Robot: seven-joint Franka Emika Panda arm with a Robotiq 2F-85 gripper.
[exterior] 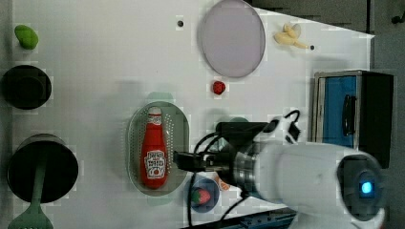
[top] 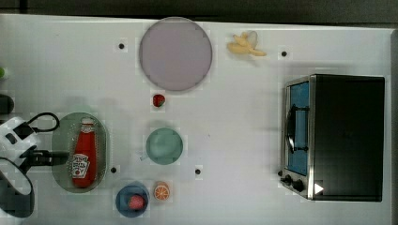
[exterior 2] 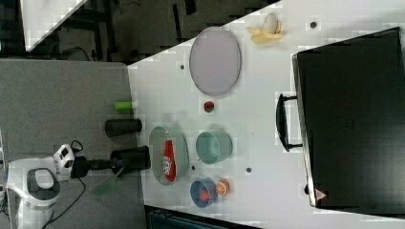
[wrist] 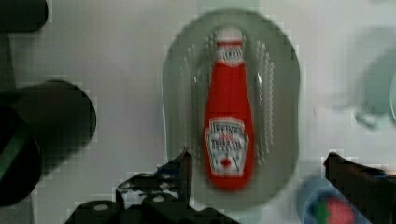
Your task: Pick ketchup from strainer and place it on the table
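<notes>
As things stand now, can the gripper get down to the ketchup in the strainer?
Probably yes. The ketchup lies flat and uncovered in the strainer, and the gripper hangs open above its label end with nothing between them.

Ketchup (top: 84, 157) in strainer (top: 60, 154); cup (top: 164, 146) just left of top view's centre.

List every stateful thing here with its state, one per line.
ketchup: lying flat in the strainer, cap on.
gripper: open, empty, above the strainer.
toaster oven: door shut.
teal cup: upright, empty.
blue bowl: holds a strawberry.
round plate: empty.
</notes>
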